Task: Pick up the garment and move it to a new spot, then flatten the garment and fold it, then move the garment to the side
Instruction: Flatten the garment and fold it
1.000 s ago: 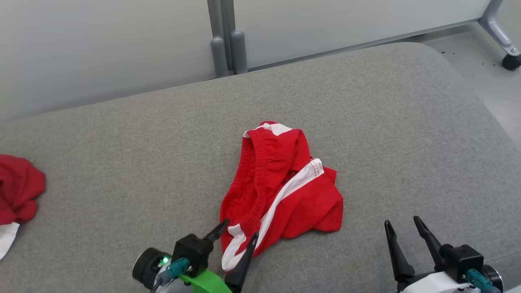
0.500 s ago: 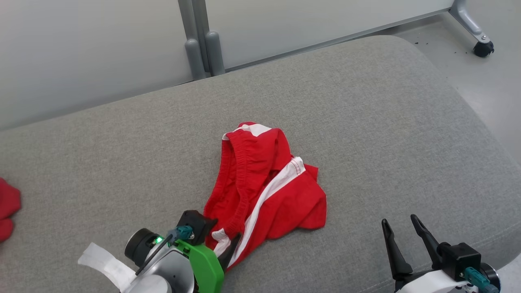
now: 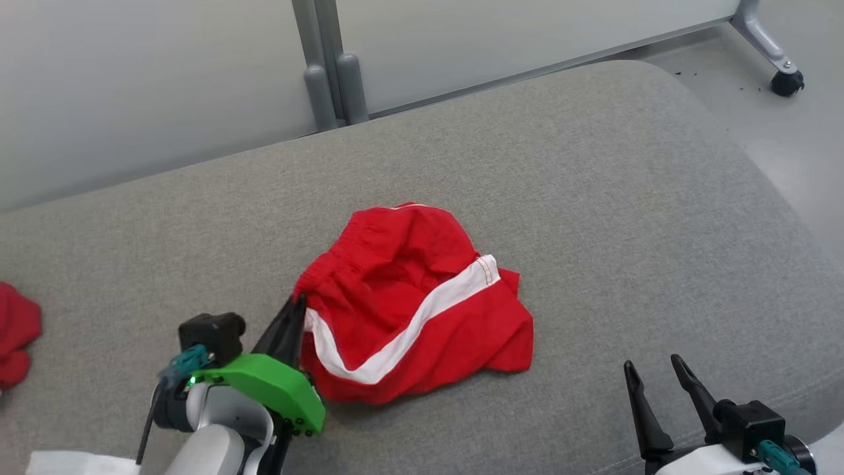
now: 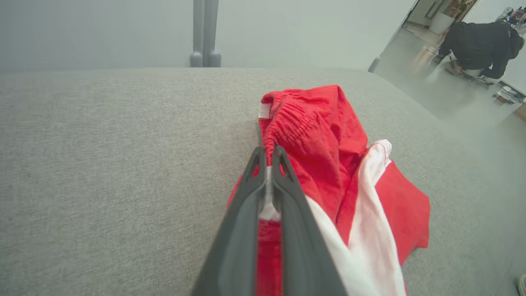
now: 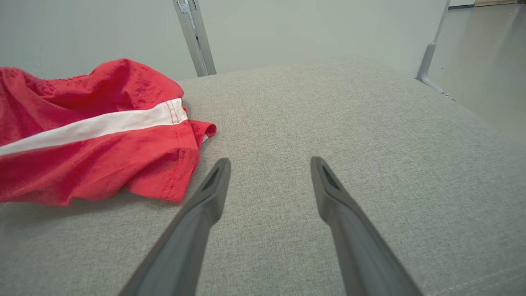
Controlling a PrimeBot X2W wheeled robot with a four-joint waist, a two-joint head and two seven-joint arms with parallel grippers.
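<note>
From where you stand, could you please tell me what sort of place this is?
Probably an indoor lab or office area: a grey fabric-covered cushion holds red shorts with a white stripe, backed by pale partition panels on grey metal legs with a black caster.

No text, label, brand, number or sign can be read in any of the views. The red garment (image 3: 409, 303) and the grey cushion (image 3: 593, 198) under it carry no legible writing.
</note>
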